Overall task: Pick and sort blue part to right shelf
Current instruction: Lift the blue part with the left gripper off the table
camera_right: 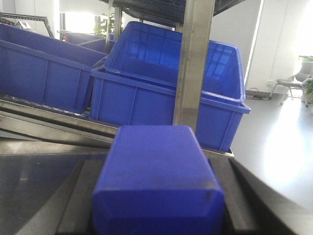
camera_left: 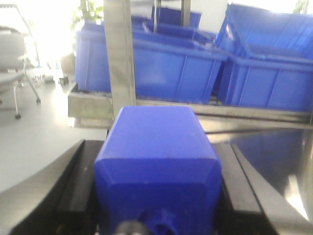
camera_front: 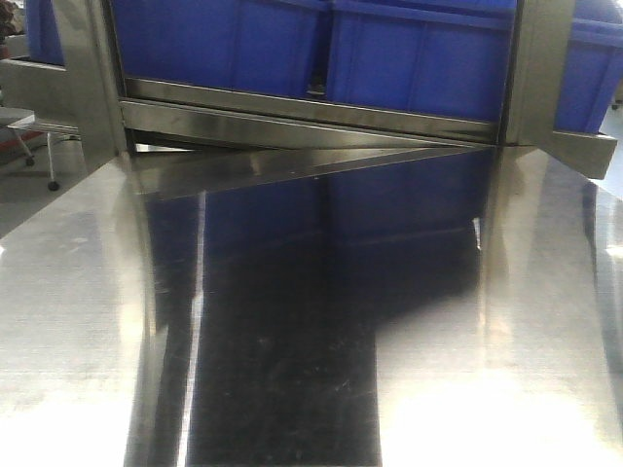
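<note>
Left gripper clamps the smooth plastic blue part, shoulders sloped; right gripper clamps a boxy block.

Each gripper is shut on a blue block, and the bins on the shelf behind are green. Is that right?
No: the bins are blue, not green, as the right wrist view shows. The rest holds: the left gripper is shut on the left block, the right gripper on the right block, both blue.
</note>
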Robot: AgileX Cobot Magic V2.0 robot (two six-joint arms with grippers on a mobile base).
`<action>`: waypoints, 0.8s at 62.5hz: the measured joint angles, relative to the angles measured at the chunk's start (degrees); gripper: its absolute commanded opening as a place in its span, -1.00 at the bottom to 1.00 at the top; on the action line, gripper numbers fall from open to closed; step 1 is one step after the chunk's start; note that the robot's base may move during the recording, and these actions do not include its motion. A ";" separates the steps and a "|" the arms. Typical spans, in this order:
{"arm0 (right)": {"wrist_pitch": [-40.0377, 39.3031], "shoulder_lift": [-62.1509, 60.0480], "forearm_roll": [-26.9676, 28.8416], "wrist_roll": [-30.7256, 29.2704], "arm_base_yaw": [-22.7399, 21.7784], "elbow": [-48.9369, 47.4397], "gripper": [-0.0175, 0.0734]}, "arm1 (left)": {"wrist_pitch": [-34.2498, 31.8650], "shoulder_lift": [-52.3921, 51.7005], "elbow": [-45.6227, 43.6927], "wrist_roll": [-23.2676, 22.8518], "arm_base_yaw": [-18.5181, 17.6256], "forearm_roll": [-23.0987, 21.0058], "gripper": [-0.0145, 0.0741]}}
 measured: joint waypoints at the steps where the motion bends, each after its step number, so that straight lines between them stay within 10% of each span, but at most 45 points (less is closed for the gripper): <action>1: 0.00 0.00 0.00 0.00 0.00 0.00 0.17 | 0.00 -0.20 0.00 0.00 0.00 0.00 0.20; 50: 0.00 0.00 0.00 0.00 0.00 0.00 0.17 | 0.00 -1.03 0.12 0.00 0.00 0.09 0.20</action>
